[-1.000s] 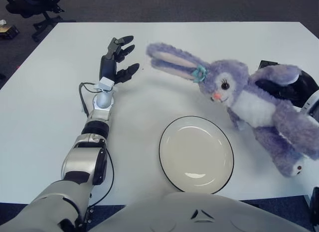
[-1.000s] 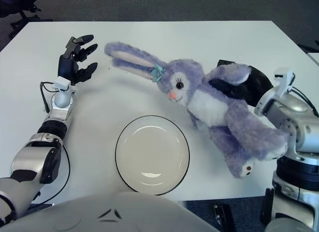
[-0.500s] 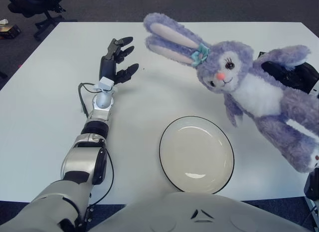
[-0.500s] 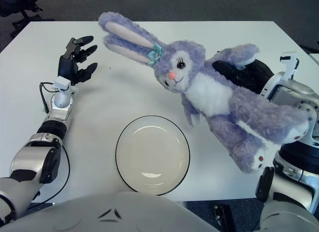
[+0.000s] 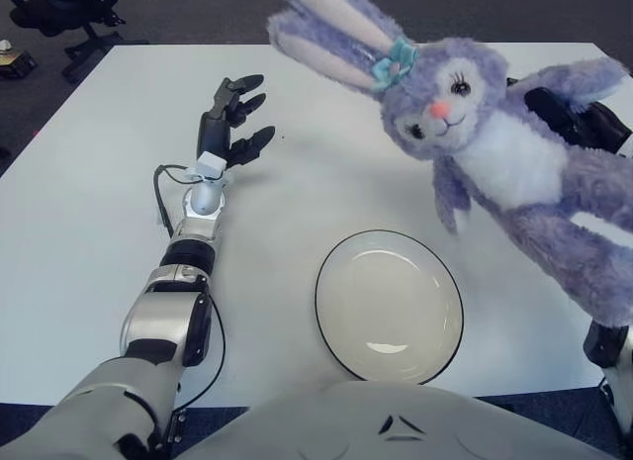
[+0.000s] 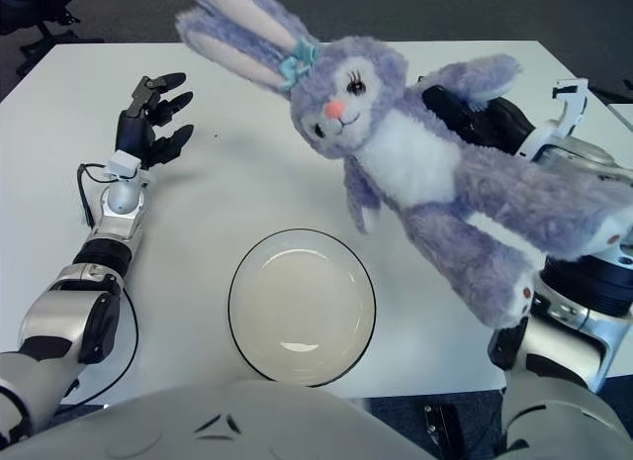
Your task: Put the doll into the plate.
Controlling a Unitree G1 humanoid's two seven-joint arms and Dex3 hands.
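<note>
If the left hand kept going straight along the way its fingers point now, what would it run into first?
Probably nothing: the left hand points away from the robot across the bare white table. The doll, gripped by the right hand, hangs off to its right, apparently clear of that line, though depth is uncertain.

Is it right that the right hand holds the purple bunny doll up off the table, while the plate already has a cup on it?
Not quite: the plate is empty in the right eye view, no cup. The right hand does hold the doll up off the table.

Plate (image 5: 389, 306) lower centre on counter (image 5: 89, 183); doll (image 5: 475, 148) upper right, above plate; left hand (image 5: 229, 119) upper left.
</note>
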